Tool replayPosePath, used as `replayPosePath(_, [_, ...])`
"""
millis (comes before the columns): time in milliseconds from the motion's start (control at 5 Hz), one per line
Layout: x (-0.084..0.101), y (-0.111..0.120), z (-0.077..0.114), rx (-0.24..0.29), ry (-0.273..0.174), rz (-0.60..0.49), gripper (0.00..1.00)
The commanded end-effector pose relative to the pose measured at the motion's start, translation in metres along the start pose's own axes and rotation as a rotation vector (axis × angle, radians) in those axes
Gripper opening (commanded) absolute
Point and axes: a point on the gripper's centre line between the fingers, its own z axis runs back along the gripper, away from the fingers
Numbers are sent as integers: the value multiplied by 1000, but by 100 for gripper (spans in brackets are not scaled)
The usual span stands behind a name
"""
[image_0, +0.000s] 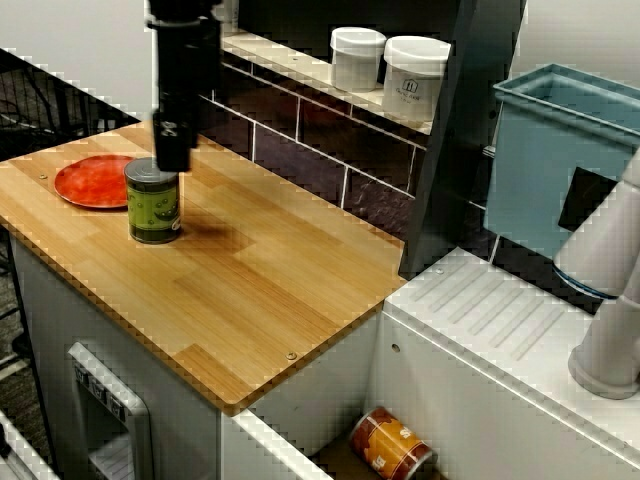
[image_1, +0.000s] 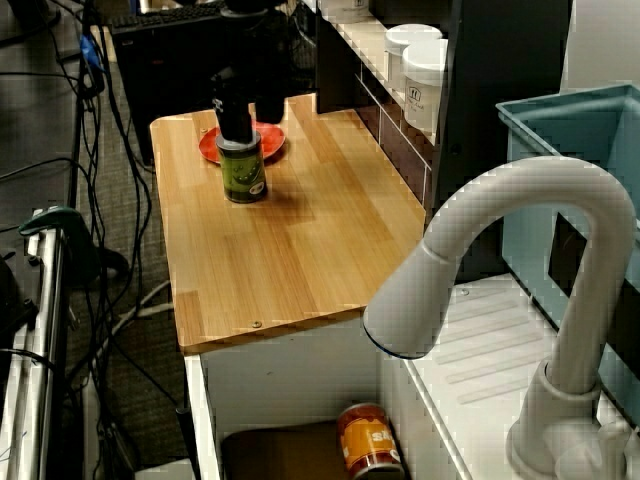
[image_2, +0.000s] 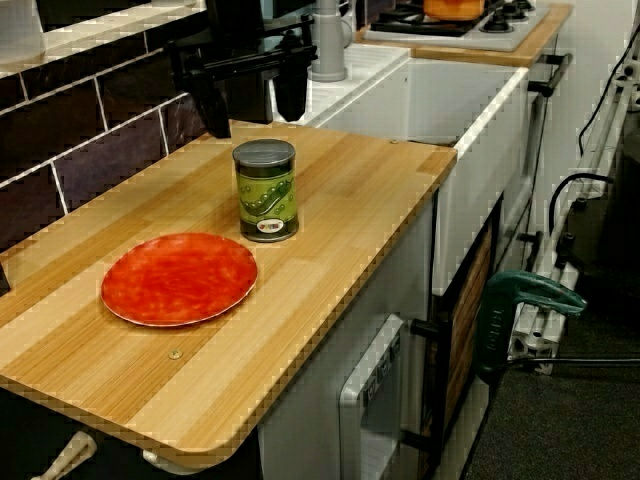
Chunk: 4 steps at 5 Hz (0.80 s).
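The gripper (image_2: 250, 98) hung right over the green can (image_2: 266, 192), and in the low view along the counter its two fingers stood spread wide above the lid, gripping nothing. The can stood upright on the wooden counter (image_2: 350, 190), just beside the red plate (image_2: 178, 278), on the plate's sink side. In the view from the sink side, an orange can (image_0: 392, 446) lay on its side down in the basin and white jars (image_0: 358, 58) sat on the shelf.
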Motion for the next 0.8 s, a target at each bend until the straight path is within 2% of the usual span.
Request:
replayPosePath(0, [-47, -2, 41, 42, -43, 225, 100])
replayPosePath(400, [-60, 9, 37, 43, 2, 433, 100])
replayPosePath(600, [-66, 20, 28, 65, 28, 517, 100])
